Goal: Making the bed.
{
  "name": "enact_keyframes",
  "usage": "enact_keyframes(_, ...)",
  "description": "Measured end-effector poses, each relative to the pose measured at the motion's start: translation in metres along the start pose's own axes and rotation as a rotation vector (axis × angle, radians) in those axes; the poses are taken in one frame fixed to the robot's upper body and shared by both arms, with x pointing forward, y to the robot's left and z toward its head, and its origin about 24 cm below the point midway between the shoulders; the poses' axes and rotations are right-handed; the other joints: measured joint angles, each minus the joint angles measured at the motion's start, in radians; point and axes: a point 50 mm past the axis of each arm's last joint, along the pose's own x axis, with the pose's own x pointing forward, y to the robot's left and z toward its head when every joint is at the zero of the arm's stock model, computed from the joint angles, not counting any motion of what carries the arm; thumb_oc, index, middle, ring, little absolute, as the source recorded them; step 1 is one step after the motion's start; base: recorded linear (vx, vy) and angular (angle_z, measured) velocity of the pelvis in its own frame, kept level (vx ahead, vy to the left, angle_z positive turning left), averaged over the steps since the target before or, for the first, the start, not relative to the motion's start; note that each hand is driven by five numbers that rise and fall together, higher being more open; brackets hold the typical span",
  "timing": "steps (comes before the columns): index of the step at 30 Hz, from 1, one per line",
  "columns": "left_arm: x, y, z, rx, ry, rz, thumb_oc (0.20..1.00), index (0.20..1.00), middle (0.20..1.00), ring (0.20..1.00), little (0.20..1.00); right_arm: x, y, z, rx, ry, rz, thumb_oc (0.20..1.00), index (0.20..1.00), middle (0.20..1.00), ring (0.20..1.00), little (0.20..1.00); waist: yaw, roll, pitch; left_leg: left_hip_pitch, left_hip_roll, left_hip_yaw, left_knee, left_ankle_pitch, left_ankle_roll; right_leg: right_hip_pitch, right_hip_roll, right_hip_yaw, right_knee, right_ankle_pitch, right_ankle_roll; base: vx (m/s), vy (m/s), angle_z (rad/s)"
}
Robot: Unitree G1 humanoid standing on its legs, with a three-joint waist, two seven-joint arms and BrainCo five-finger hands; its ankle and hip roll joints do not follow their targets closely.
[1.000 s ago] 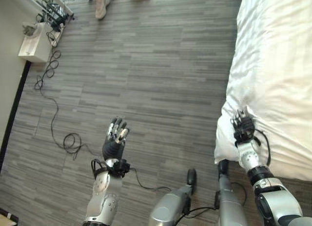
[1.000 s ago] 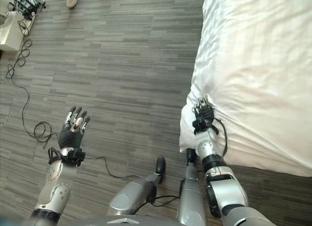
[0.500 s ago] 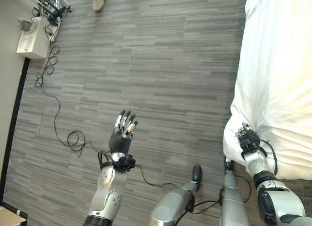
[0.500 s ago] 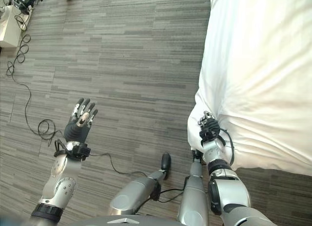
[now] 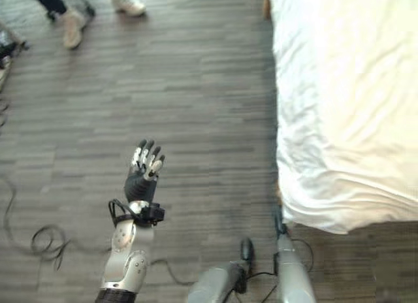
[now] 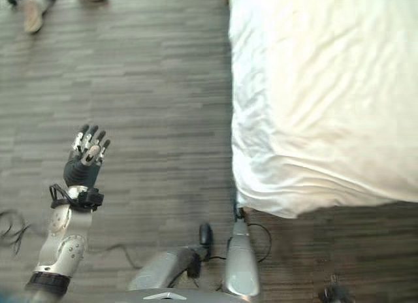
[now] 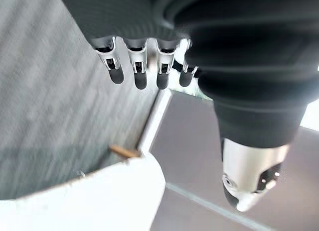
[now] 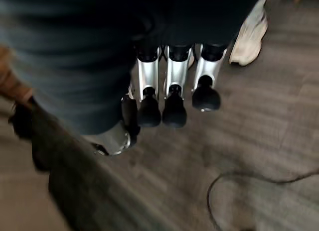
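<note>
Now, from the left eye view: the left hand (image 5: pixel 144 175) is raised over the bare floor (image 5: pixel 196 94), well apart from the bed (image 5: pixel 346 107), fingers straight and slightly fanned, holding nothing. It looks like a balancing or waiting pose rather than a reach. The white duvet (image 5: pixel 339 159) covers the bed at the right, its near corner hanging just over the edge, creased and a bit bunched along the left side. At the far left, a person's shoes (image 5: pixel 72 22) stand on the floor, well clear.

Over to the right eye view: same story, the left hand at near left, and the duvet's near edge drooping in a soft fold toward the floor. That near left corner reads as the spot wanting a tug or a smoothing, in my judgement.

Left wrist view next: the fingers (image 7: pixel 141 66) stand in an even row, extended, nothing between them and the thumb (image 7: pixel 249 176); past them a pale corner of the bed shows.

Right wrist view to finish: the right hand (image 8: pixel 169 86) hangs above the floor, fingers relaxed and empty, thumb tucked beside them, a shoe visible beyond. So neither hand has the bedding; I'd say the job is between grips, with straightening left to do.
</note>
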Motion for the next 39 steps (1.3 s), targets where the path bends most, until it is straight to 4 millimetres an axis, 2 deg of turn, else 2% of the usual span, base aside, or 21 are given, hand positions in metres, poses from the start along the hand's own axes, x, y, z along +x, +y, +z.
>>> enact_keyframes(1,-0.002,0.004,-0.003,-0.005,0.011,0.031,1.000,1.000,1.000,1.000,1.000,0.000,-0.005,0.003,-0.010,-0.007,-0.007,0.200,0.200,0.200,0.200,0.200,-0.010,0.018,-0.006,0.034,0.009,0.005,-0.027,0.006,-0.004,0.027,0.019,-0.025,-0.013,-0.011,0.005,-0.04,0.054,-0.51)
enact_keyframes(3,-0.002,0.006,-0.004,-0.001,0.017,0.038,1.000,1.000,1.000,1.000,1.000,0.000,-0.012,0.005,0.008,-0.008,-0.020,0.200,0.200,0.200,0.200,0.200,-0.028,0.028,-0.021,0.080,0.002,0.022,-0.046,0.008,-0.008,0.101,0.039,-0.040,-0.067,-0.015,0.002,-0.05,0.054,-0.42)
enact_keyframes(5,0.001,0.009,0.002,0.001,-0.012,0.054,1.000,1.000,1.000,1.000,1.000,0.001,-0.002,0.043,0.122,-0.131,0.035,0.200,0.200,0.200,0.200,0.200,-0.045,0.055,-0.047,0.105,-0.016,0.051,-0.068,0.009,-0.007,0.117,0.037,-0.042,-0.080,-0.021,-0.002,-0.03,0.053,-0.37)
enact_keyframes(8,-0.007,0.016,-0.002,-0.002,0.000,0.096,1.000,1.000,1.000,1.000,1.000,-0.017,0.001,0.134,0.301,-0.454,0.100,0.200,0.200,0.200,0.200,0.200,-0.059,0.096,-0.097,0.144,-0.024,0.055,-0.103,0.007,-0.009,0.136,0.033,-0.043,-0.078,-0.036,0.009,0.01,0.044,-0.11)
enact_keyframes(9,-0.010,0.018,0.000,0.003,-0.010,0.105,1.000,1.000,1.000,1.000,1.000,-0.034,0.008,0.167,0.328,-0.595,0.160,0.200,0.200,0.200,0.200,0.200,-0.063,0.102,-0.101,0.163,-0.025,0.056,-0.112,0.008,-0.009,0.152,0.033,-0.043,-0.076,-0.043,0.012,0.00,0.029,-0.11)
enact_keyframes(11,-0.017,0.021,-0.002,0.009,0.000,0.120,1.000,1.000,1.000,1.000,1.000,-0.069,0.021,0.214,0.300,-0.839,0.262,0.200,0.200,0.200,0.200,0.200,-0.073,0.116,-0.128,0.172,-0.021,0.053,-0.125,0.003,-0.013,0.162,0.038,-0.043,-0.076,-0.059,0.013,0.00,0.017,-0.03)
enact_keyframes(12,-0.021,0.023,0.000,0.008,-0.010,0.134,1.000,1.000,1.000,1.000,1.000,-0.105,0.039,0.242,0.288,-1.014,0.366,0.200,0.200,0.200,0.200,0.200,-0.074,0.117,-0.132,0.181,-0.012,0.052,-0.129,0.007,-0.015,0.167,0.049,-0.045,-0.075,-0.061,0.009,0.00,0.013,0.04)
enact_keyframes(13,-0.024,0.025,0.000,0.004,-0.015,0.149,1.000,1.000,1.000,1.000,1.000,-0.129,0.053,0.252,0.277,-1.112,0.452,0.200,0.200,0.200,0.200,0.200,-0.075,0.117,-0.132,0.181,-0.006,0.053,-0.128,0.008,-0.015,0.166,0.055,-0.044,-0.075,-0.060,0.005,0.00,0.003,-0.04)
enact_keyframes(14,-0.029,0.028,-0.003,-0.005,-0.006,0.174,1.000,1.000,1.000,1.000,1.000,-0.173,0.078,0.260,0.246,-1.282,0.616,0.200,0.200,0.200,0.200,0.200,-0.081,0.112,-0.135,0.180,0.005,0.054,-0.128,0.008,-0.014,0.166,0.067,-0.044,-0.075,-0.060,-0.004,0.00,-0.005,-0.05)
enact_keyframes(16,-0.029,0.023,-0.007,-0.021,0.005,0.160,1.000,1.000,1.000,1.000,1.000,-0.198,0.108,0.258,0.265,-1.369,0.745,0.200,0.200,0.200,0.200,0.200,-0.078,0.084,-0.156,0.183,0.024,0.055,-0.128,0.010,-0.014,0.163,0.088,-0.044,-0.075,-0.059,-0.021,0.00,-0.005,-0.03)
enact_keyframes(18,-0.028,0.021,-0.006,-0.024,0.002,0.150,1.000,1.000,1.000,1.000,1.000,-0.209,0.122,0.251,0.264,-1.371,0.818,0.200,0.200,0.200,0.200,0.200,-0.061,0.056,-0.156,0.178,0.036,0.053,-0.128,0.016,-0.017,0.158,0.100,-0.048,-0.075,-0.058,-0.028,-0.02,-0.016,-0.01)
enact_keyframes(19,-0.030,0.022,-0.008,-0.023,0.010,0.156,1.000,1.000,1.000,1.000,1.000,-0.223,0.129,0.245,0.267,-1.388,0.896,0.200,0.200,0.200,0.200,0.200,-0.057,0.049,-0.156,0.178,0.040,0.057,-0.129,0.021,-0.018,0.154,0.106,-0.045,-0.075,-0.056,-0.032,-0.01,-0.042,-0.13)
enact_keyframes(20,-0.032,0.022,-0.009,-0.027,0.018,0.161,1.000,1.000,1.000,1.000,1.000,-0.257,0.143,0.234,0.229,-1.454,1.075,0.200,0.200,0.200,0.200,0.200,-0.053,0.047,-0.157,0.176,0.046,0.068,-0.127,0.021,-0.020,0.152,0.112,-0.039,-0.075,-0.053,-0.037,-0.01,-0.049,-0.18)
enact_keyframes(21,-0.035,0.023,-0.011,-0.030,0.025,0.167,1.000,1.000,1.000,1.000,1.000,-0.277,0.151,0.225,0.214,-1.483,1.190,0.200,0.200,0.200,0.200,0.200,-0.046,0.048,-0.157,0.178,0.049,0.077,-0.129,0.019,-0.023,0.152,0.115,-0.036,-0.075,-0.053,-0.037,0.00,-0.024,-0.23)
enact_keyframes(23,-0.034,0.019,-0.013,-0.034,0.042,0.131,1.000,1.000,1.000,1.000,1.000,-0.300,0.168,0.202,0.107,-1.484,1.415,0.200,0.200,0.200,0.200,0.200,-0.048,0.041,-0.158,0.183,0.054,0.076,-0.129,0.018,-0.025,0.158,0.120,-0.035,-0.075,-0.054,-0.040,0.00,-0.013,-0.03)
enact_keyframes(25,-0.032,0.011,-0.016,-0.044,0.066,0.081,1.000,1.000,1.000,1.000,1.000,-0.290,0.184,0.185,-0.017,-1.382,1.488,0.200,0.200,0.200,0.200,0.200,-0.029,0.022,-0.166,0.183,0.057,0.062,-0.130,0.021,-0.030,0.161,0.121,-0.045,-0.075,-0.057,-0.046,0.00,-0.013,0.17)
enact_keyframes(29,-0.036,0.012,-0.018,-0.043,0.088,0.071,1.000,1.000,1.000,1.000,1.000,-0.258,0.196,0.168,-0.127,-1.210,1.447,0.200,0.200,0.200,0.200,0.200,-0.014,0.023,-0.165,0.181,0.054,0.049,-0.133,0.027,-0.038,0.163,0.115,-0.060,-0.075,-0.059,-0.049,0.00,-0.021,0.11)
enact_keyframes(30,-0.037,0.012,-0.019,-0.040,0.095,0.070,1.000,1.000,1.000,1.000,1.000,-0.246,0.203,0.159,-0.143,-1.141,1.436,0.200,0.200,0.200,0.200,0.200,-0.007,0.024,-0.164,0.181,0.054,0.048,-0.133,0.027,-0.039,0.163,0.114,-0.062,-0.075,-0.059,-0.049,0.01,-0.027,0.09)
enact_keyframes(31,-0.037,0.011,-0.020,-0.043,0.100,0.065,1.000,1.000,1.000,1.000,1.000,-0.228,0.215,0.137,-0.189,-1.004,1.430,0.200,0.200,0.200,0.200,0.200,0.002,0.028,-0.161,0.180,0.054,0.044,-0.133,0.029,-0.040,0.163,0.114,-0.065,-0.076,-0.060,-0.050,0.01,-0.029,0.06)
enact_keyframes(33,-0.037,0.011,-0.020,-0.043,0.099,0.065,1.000,1.000,1.000,1.000,1.000,-0.225,0.220,0.126,-0.242,-0.941,1.451,0.200,0.200,0.200,0.200,0.200,0.005,0.042,-0.151,0.180,0.052,0.042,-0.133,0.029,-0.040,0.163,0.112,-0.066,-0.076,-0.060,-0.050,0.01,-0.035,0.05)
enact_keyframes(39,-0.036,0.009,-0.021,-0.056,0.092,0.066,1.000,1.000,1.000,1.000,1.000,-0.226,0.228,0.112,-0.183,-0.888,1.478,0.200,0.200,0.200,0.200,0.200,0.016,0.061,-0.130,0.181,0.057,0.025,-0.133,0.032,-0.043,0.170,0.116,-0.081,-0.076,-0.062,-0.053,0.02,-0.033,0.06)
